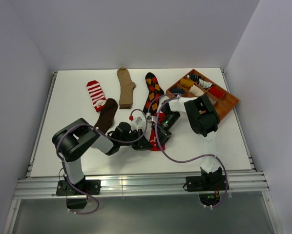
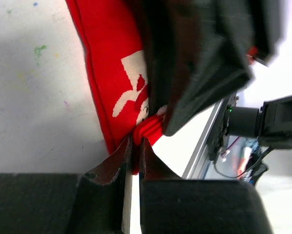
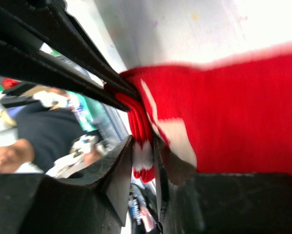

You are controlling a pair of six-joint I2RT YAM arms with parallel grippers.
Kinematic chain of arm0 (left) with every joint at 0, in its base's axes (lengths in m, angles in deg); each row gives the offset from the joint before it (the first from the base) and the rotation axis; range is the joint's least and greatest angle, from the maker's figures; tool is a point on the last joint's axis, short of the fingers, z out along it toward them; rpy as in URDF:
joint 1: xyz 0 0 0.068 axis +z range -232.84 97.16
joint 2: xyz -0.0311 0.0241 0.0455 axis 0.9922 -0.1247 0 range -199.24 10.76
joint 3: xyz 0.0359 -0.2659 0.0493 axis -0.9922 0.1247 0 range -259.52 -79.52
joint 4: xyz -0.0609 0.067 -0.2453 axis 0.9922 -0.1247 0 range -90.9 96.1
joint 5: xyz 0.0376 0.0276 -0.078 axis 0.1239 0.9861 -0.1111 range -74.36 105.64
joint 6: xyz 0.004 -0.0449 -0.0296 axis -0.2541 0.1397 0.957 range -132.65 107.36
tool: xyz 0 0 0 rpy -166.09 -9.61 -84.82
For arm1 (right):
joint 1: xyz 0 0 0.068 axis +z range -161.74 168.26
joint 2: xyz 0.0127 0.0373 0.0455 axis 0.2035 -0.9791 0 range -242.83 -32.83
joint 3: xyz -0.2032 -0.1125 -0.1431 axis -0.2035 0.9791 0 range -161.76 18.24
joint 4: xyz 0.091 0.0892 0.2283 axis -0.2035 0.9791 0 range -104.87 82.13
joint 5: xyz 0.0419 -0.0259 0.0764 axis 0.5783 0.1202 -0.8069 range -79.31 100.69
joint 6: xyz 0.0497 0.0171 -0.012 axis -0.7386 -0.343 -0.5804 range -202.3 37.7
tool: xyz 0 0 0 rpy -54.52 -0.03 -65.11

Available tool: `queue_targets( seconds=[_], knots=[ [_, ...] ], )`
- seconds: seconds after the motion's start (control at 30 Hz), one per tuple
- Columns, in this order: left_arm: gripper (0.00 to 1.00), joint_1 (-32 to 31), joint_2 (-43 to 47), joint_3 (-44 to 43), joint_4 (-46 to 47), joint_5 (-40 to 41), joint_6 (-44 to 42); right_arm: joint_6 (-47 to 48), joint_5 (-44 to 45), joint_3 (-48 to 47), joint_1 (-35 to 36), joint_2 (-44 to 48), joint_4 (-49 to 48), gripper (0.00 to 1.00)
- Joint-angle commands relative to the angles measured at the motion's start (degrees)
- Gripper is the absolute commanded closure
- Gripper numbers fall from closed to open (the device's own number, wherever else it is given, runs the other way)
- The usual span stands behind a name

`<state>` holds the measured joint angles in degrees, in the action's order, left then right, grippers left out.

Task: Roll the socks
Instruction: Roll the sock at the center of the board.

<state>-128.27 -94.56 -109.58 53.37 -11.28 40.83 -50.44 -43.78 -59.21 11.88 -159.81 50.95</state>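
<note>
Now: both claws pinching one red sock

Left gripper is gripping narrowly, its fingers nearly meeting on a bunched fold at the edge of the red sock. Right gripper is pinching the same way, jaws narrow, with a red and white fold showing between them. In the right wrist view the left arm's dark fingers are coming in from 10 o'clock and touching that same bunch. In the left wrist view the right claw is lying over the sock from 1 o'clock.

From above, the two claws are meeting at about 5 o'clock of the table centre, the red sock lying partly under them. Around them:
- dark brown sock lying at 9 o'clock
- red-white striped sock at 10 o'clock
- tan sock at 12 o'clock
- black argyle sock at 1 o'clock
- wooden tray at 2 o'clock, holding rolled socks in its compartments
</note>
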Motion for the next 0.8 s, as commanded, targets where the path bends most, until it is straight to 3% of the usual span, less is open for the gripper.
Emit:
queue_targets(
  seconds=[0.0,0.13,0.23,0.53,0.77],
  knots=[
    [1.00,-0.54,0.46,-1.13,-14.82,3.10,3.20,-2.85,8.06,1.77,-0.59,6.99,-10.78,0.66],
    [1.00,-0.10,-0.06,-2.54,-22.38,1.70,7.42,-5.40,11.67,3.97,-0.68,12.89,-15.11,0.56],
    [1.00,0.78,0.37,-1.23,-21.78,-1.12,12.26,-6.19,12.46,4.33,-1.20,16.14,-16.07,0.54],
    [1.00,3.76,4.51,-3.07,-30.47,-4.98,19.64,-2.95,20.98,9.41,-2.70,28.79,-22.22,0.52],
    [1.00,5.61,1.70,-5.00,-36.37,-6.31,26.06,2.94,28.01,19.43,0.37,40.92,-32.85,0.52]
  ],
)
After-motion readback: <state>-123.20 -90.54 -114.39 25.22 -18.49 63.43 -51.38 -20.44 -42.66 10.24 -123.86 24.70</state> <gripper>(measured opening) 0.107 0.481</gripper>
